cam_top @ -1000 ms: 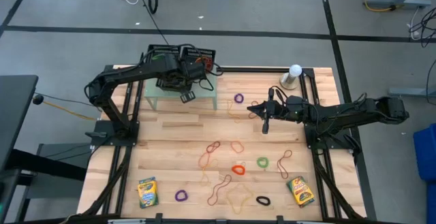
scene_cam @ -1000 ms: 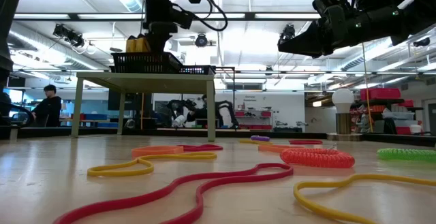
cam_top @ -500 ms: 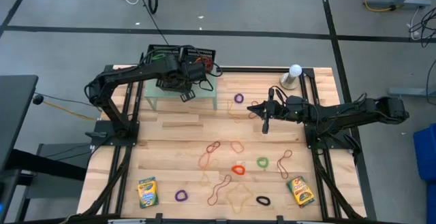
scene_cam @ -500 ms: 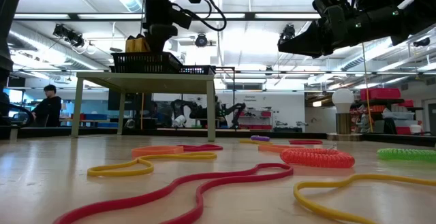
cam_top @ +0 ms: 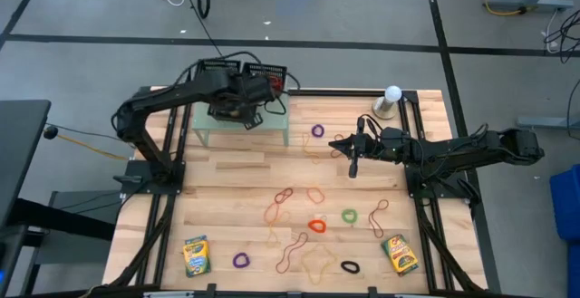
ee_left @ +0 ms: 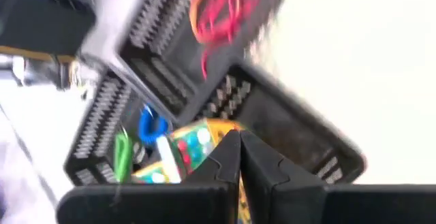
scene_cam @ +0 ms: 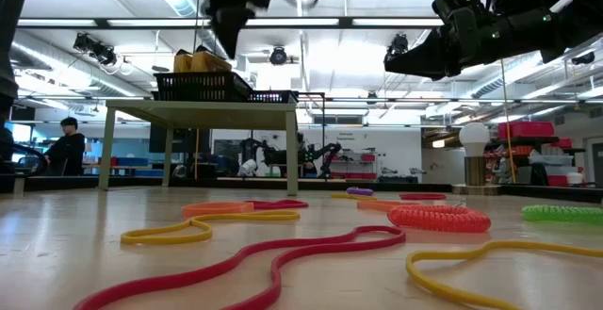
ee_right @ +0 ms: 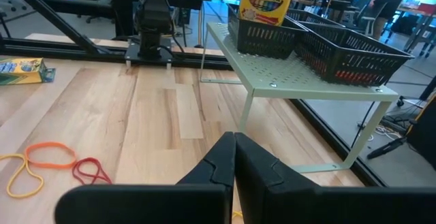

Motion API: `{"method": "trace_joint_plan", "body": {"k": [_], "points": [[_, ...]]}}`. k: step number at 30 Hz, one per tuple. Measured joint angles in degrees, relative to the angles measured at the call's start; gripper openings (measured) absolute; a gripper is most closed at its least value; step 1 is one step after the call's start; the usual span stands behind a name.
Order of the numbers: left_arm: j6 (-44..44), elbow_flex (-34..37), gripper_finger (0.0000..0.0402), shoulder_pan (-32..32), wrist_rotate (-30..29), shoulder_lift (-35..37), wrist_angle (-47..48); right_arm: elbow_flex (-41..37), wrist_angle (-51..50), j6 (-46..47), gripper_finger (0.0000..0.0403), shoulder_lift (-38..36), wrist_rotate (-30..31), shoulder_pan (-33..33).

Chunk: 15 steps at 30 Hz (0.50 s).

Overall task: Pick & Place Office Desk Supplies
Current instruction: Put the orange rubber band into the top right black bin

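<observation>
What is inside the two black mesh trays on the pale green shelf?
One mesh tray holds a crayon box standing above its rim. The other tray shows red rubber bands. Blue and green bands lie beside the crayon box.

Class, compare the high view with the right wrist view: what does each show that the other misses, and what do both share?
Only the high view shows the crayon box near the right front corner, the white ball-topped stand and the left claw, shut, over the small green shelf.

Only the right wrist view shows the Crayola label on the box standing in a black mesh tray, and a person in the room behind.

Both show the shelf, the trays, loose rubber bands on the wood, and the right claw, shut and empty, above the table.
</observation>
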State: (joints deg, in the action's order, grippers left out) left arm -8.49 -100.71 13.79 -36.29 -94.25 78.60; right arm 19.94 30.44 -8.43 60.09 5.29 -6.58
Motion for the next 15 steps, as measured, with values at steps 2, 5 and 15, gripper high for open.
{"method": "trace_joint_plan", "body": {"k": [2,5,15], "points": [[0.10,-1.45,0.0011,-1.76,-1.23,1.16,-1.19,0.00,-0.02,-0.22,0.0011,-0.01,-0.01,0.01],[-0.09,-1.11,0.0011,-5.33,-2.68,3.25,-4.84,0.00,-0.17,-0.42,0.0011,-0.01,-0.03,-0.01],[7.30,21.24,0.0010,-19.84,-0.18,12.39,-41.15,0.00,-0.17,3.18,0.0011,-0.01,-0.25,0.01]]}}
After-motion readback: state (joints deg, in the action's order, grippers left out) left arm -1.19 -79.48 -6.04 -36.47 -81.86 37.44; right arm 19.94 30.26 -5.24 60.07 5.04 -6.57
